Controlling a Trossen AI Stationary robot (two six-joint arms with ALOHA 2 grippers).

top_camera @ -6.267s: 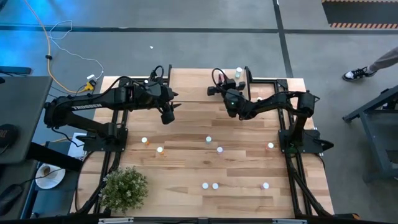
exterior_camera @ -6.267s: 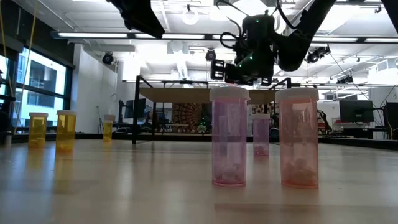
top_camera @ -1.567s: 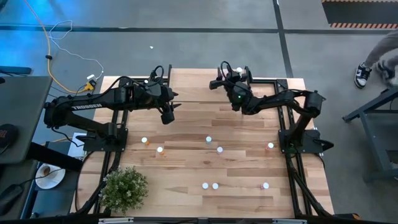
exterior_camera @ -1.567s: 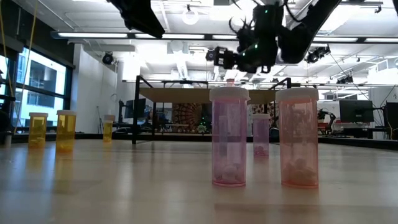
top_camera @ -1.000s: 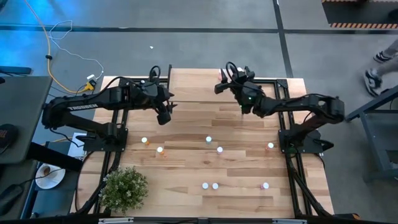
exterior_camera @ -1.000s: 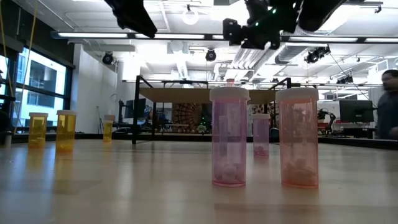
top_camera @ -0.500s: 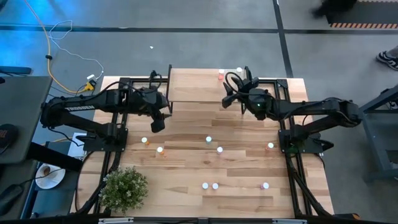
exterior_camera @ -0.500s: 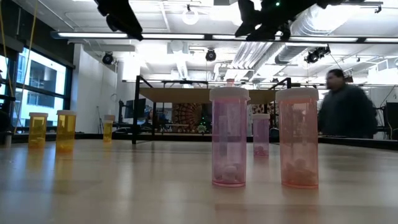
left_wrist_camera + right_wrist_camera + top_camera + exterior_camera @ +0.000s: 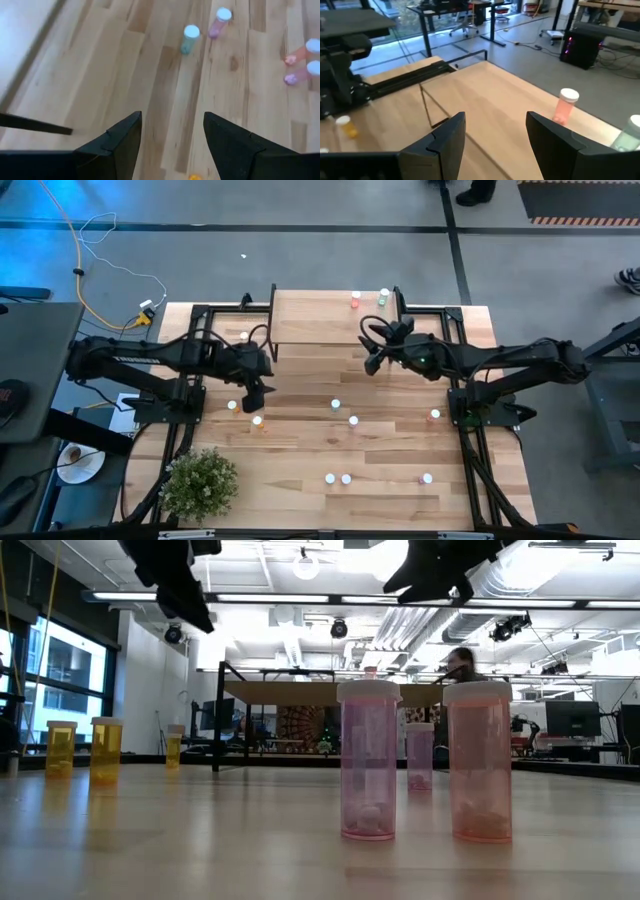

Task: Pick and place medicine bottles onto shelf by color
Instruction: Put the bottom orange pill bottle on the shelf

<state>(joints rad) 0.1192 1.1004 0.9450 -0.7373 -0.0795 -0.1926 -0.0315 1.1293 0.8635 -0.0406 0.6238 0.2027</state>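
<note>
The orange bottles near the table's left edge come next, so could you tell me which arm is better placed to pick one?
The left. Its open gripper hangs just beside the orange bottles, while the right gripper, also open, is by the shelf.

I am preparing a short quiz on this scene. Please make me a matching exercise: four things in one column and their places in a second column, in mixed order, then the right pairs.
Things:
1. red bottle
2. plant
3. left gripper
4. right gripper

Places:
A. by the shelf's edge, open
B. on the shelf, beside a green bottle
C. at a corner of the table, on the left arm's side
D. over the table near two orange bottles, open

Pairs: 1-B, 2-C, 3-D, 4-A
</note>
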